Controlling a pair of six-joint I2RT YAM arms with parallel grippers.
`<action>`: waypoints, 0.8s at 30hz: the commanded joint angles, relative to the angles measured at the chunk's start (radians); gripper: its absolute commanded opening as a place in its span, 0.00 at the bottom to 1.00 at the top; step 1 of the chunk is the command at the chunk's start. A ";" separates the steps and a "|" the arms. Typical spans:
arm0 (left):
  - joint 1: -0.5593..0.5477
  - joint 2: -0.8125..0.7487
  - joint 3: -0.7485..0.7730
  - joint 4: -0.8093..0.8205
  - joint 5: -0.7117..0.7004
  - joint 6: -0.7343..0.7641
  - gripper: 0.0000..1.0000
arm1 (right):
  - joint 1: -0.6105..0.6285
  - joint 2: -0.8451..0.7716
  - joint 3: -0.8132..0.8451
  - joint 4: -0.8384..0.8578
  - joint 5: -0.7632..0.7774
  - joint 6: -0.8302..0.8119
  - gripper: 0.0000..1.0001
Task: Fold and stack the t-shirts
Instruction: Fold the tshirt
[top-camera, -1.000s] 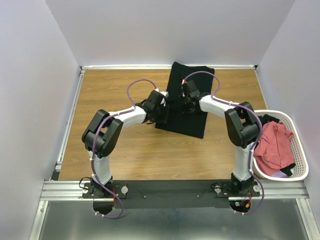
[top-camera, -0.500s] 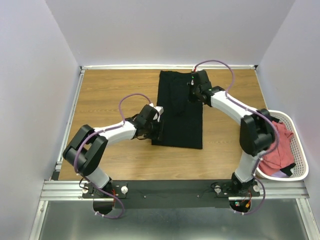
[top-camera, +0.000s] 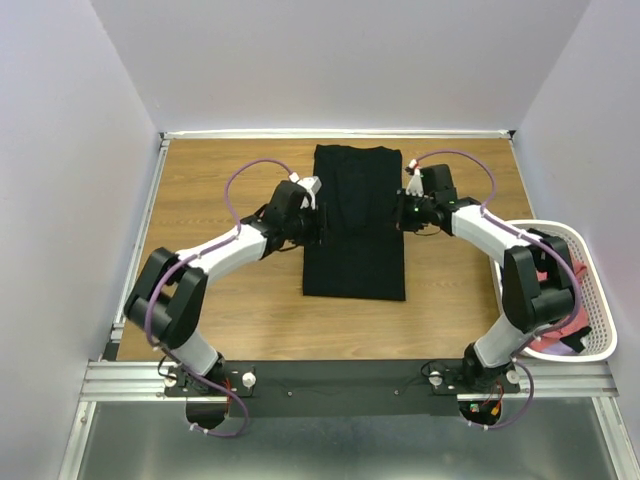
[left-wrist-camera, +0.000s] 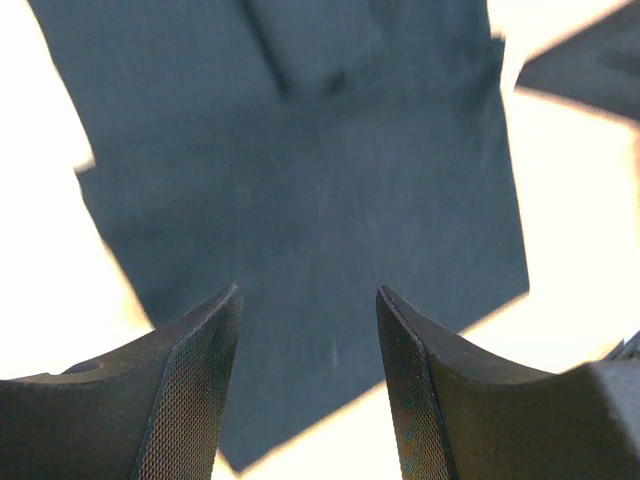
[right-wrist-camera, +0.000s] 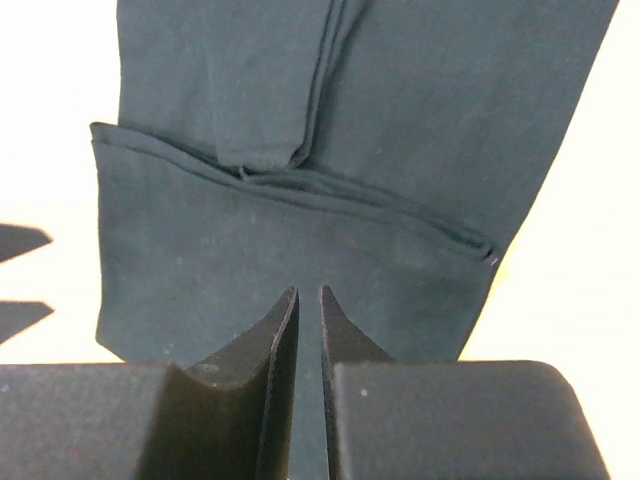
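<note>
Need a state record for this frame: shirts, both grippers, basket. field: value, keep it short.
black t-shirt: folded into a long rectangle, flat on the table
left gripper: open, at the shirt's left edge, holding nothing
right gripper: jaws nearly together, at the shirt's right edge, no cloth between them
salmon-red t-shirt: crumpled in the white mesh basket, partly behind the right arm
stack: not started

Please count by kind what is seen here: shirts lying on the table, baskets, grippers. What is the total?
Black shirt on the table: 1
Basket: 1
Grippers: 2, the left gripper and the right gripper
Total: 4
Not counted: the red cloth in the basket, mostly hidden behind the right arm.
</note>
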 joint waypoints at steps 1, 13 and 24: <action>0.044 0.134 0.072 0.083 0.065 0.021 0.64 | -0.080 0.055 -0.031 0.122 -0.240 0.023 0.20; 0.115 0.349 0.114 0.117 0.097 0.023 0.64 | -0.276 0.288 -0.114 0.258 -0.322 0.073 0.19; 0.103 0.019 0.019 -0.019 0.039 0.029 0.66 | -0.252 -0.054 -0.287 0.254 -0.441 0.145 0.23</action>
